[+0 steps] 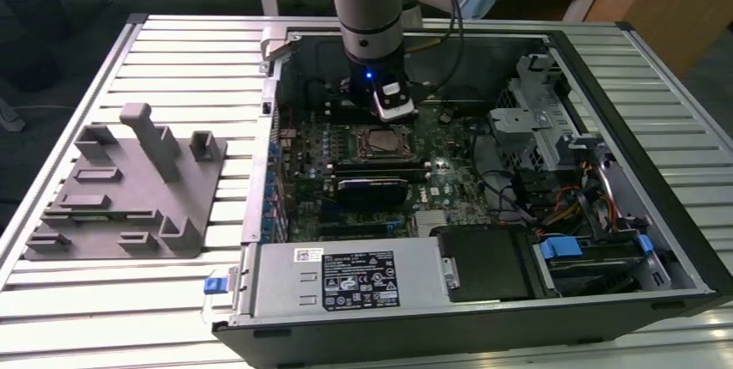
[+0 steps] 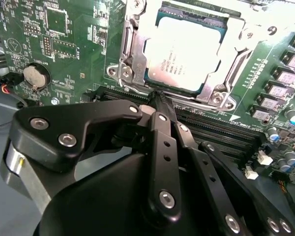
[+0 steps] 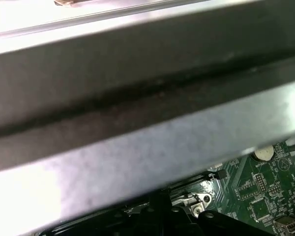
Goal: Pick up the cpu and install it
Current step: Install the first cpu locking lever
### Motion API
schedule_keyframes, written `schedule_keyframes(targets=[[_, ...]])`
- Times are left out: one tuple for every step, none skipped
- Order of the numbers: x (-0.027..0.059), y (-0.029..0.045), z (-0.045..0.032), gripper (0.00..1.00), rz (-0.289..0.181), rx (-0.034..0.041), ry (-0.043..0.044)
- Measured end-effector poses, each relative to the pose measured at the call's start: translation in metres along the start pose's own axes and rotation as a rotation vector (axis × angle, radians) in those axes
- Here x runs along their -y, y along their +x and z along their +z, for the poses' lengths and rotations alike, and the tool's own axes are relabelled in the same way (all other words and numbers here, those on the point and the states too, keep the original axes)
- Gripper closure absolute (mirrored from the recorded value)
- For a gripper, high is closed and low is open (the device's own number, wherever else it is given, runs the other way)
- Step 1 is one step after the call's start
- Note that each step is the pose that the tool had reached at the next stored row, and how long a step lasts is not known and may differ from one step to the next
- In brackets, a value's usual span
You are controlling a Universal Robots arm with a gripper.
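Note:
The cpu (image 2: 184,54), a shiny silver square chip, lies flat inside the metal-edged socket frame (image 2: 125,59) on the green motherboard (image 2: 64,44). In the exterior view the cpu (image 1: 382,141) sits in the middle of the board inside the open computer case. My gripper (image 2: 160,98) hangs just beside the socket's edge, its black fingers (image 2: 163,132) pressed together with nothing between them. From the exterior view the gripper (image 1: 393,113) is just behind the socket, under the blue-grey arm.
The case wall (image 3: 137,98) runs close by the wrist. Memory slots (image 2: 221,132) lie next to the socket. A grey power supply box (image 1: 343,279), drive cage (image 1: 538,120) and cables (image 1: 561,206) crowd the case. A grey fixture (image 1: 126,189) stands on the slatted table at the exterior view's left.

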State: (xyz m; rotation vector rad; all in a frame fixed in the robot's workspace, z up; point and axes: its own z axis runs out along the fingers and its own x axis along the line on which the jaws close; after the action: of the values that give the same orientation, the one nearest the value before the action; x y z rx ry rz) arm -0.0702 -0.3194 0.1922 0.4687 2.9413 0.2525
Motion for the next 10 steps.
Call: schedule_keyframes(targets=[[-0.0002, -0.0006, 0.0001, 0.89, 0.0, 0.0, -0.0001], [-0.0003, -0.0011, 0.0002, 0.89, 0.0, -0.0001, -0.0001], [-0.0004, -0.0015, 0.0003, 0.89, 0.0, -0.0003, -0.0005], [-0.0005, -0.0017, 0.0003, 0.89, 0.0, -0.0009, -0.0013], [-0.0006, -0.0019, 0.0004, 0.89, 0.001, -0.0016, -0.0024], [-0.0007, -0.002, 0.0001, 0.89, 0.001, -0.0018, -0.0024], [-0.0009, -0.0023, -0.0006, 0.89, 0.001, -0.002, -0.0023], [-0.001, -0.0026, -0.0012, 0.89, 0.001, -0.0018, -0.0024], [-0.0013, -0.0029, -0.0021, 0.89, 0.001, -0.0019, -0.0024], [-0.0015, -0.0031, -0.003, 0.89, 0.001, -0.0019, -0.0024]])
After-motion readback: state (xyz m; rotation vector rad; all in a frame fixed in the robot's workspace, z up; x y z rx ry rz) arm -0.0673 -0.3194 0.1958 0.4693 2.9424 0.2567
